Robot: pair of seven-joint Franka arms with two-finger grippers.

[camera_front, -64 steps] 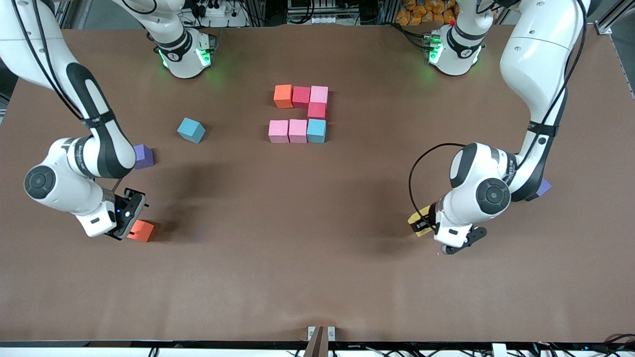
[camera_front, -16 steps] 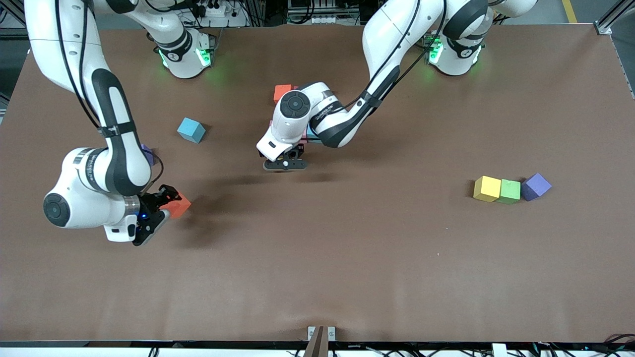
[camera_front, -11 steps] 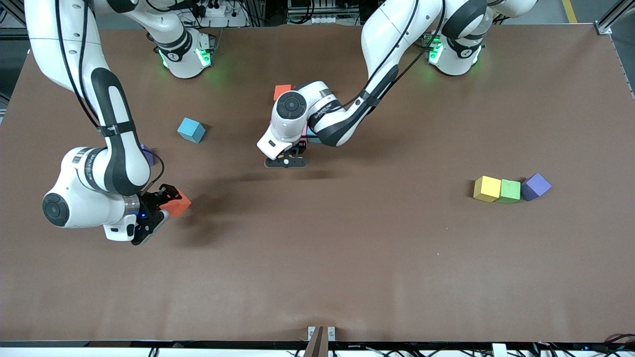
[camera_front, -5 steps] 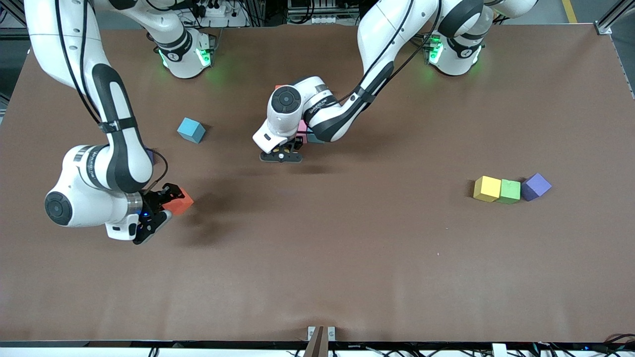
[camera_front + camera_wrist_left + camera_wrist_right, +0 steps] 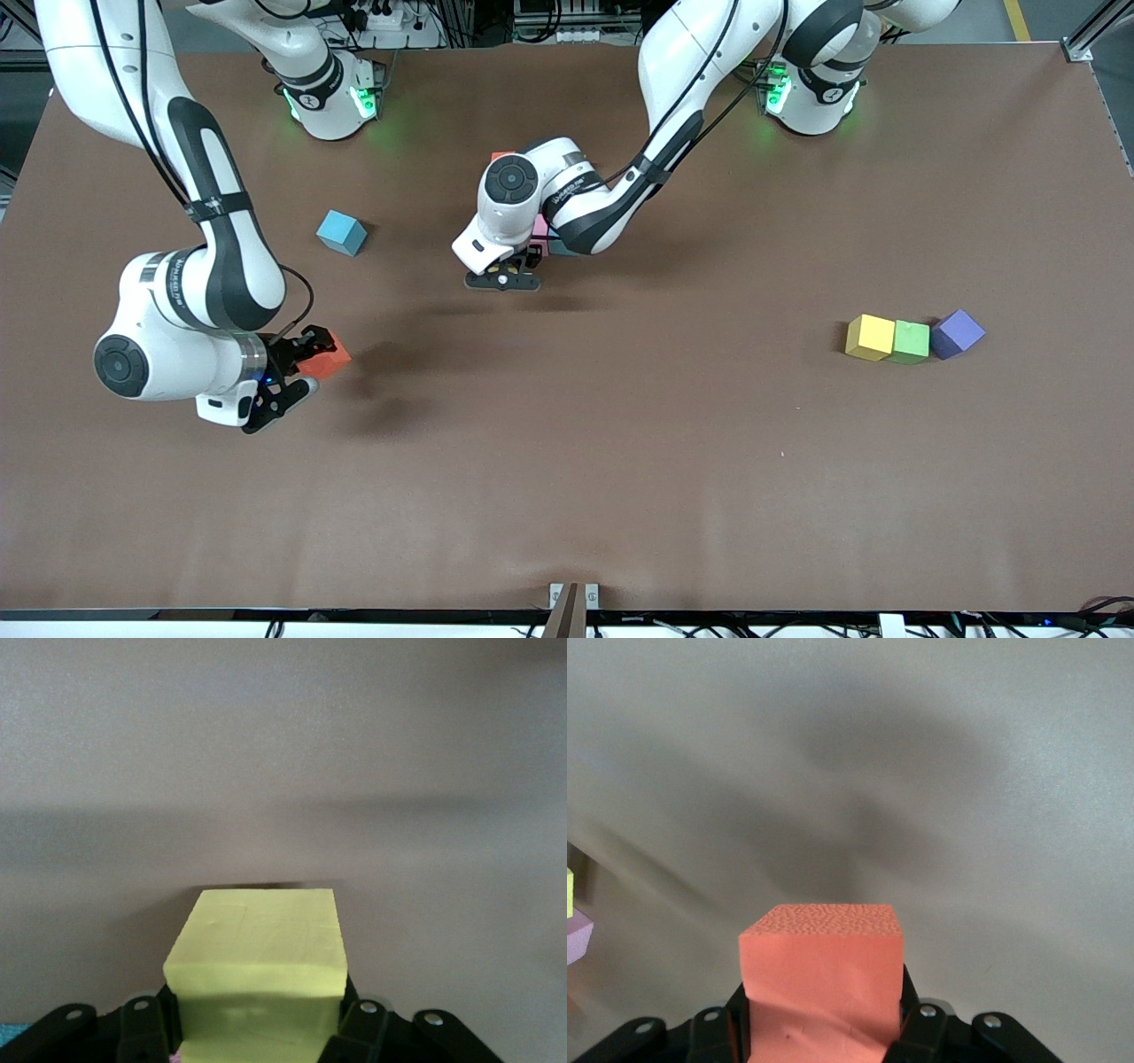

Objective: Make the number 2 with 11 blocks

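My left gripper (image 5: 502, 280) is shut on a yellow block (image 5: 257, 966) and holds it down close to the table, right beside the built blocks. My left arm covers most of that partly built number 2. Only an orange block's corner (image 5: 500, 158), a bit of a pink block (image 5: 539, 227) and a light blue edge (image 5: 560, 249) show. Toward the right arm's end of the table, my right gripper (image 5: 306, 359) is shut on an orange block (image 5: 324, 354), which fills the space between the fingers (image 5: 926, 1028) in the right wrist view.
A loose light blue cube (image 5: 341, 233) lies between the right arm's base and the built blocks. Toward the left arm's end, a yellow cube (image 5: 869, 338), a green cube (image 5: 910, 342) and a purple cube (image 5: 957, 333) sit in a row.
My left gripper has edged the yellow block closer to the built blocks. My right gripper has carried the orange block a little toward the middle of the table.
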